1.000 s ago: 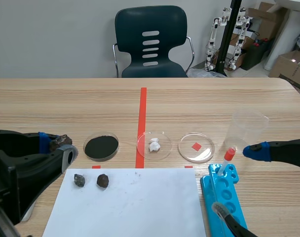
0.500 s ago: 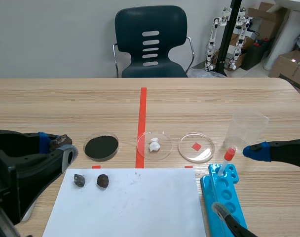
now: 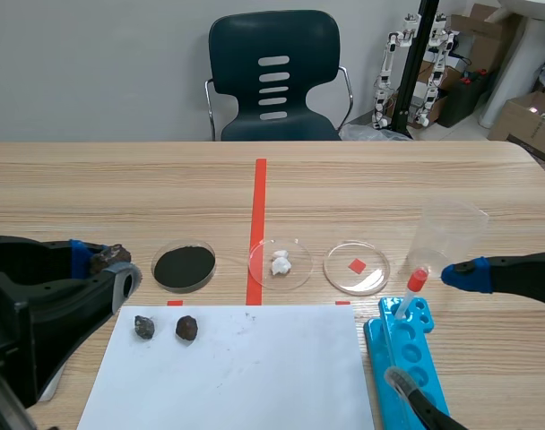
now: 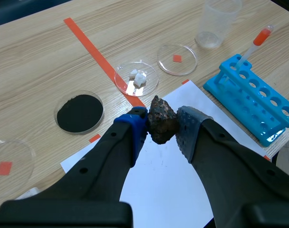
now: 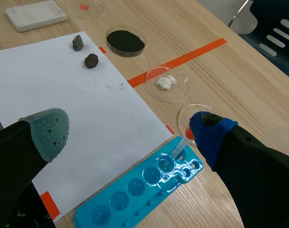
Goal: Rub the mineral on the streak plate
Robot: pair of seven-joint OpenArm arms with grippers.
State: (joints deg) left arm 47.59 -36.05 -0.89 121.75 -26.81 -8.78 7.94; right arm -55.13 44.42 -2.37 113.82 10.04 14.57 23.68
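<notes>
Plainly, the left gripper (image 4: 162,132) was clamped on the mineral (image 4: 161,116) beside the white sheet (image 3: 255,367).
Scene view: the mineral hung off the sheet's far left corner. Left wrist view: its long axis ran forward, away from the gripper. Right wrist view: the right gripper (image 5: 130,135) gaped over the blue rack; the streak plate (image 5: 35,15) lay just off the sheet.

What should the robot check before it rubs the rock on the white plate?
1. The left tool pinches the rock: ok.
2. The white plate is in sight near the paper: ok.
3. The rock touches the white plate: not ok, not there yet.
4. The right tool is open, away by the blue rack: ok.
5. The grip is tight enough for rubbing: cannot tell.
</notes>
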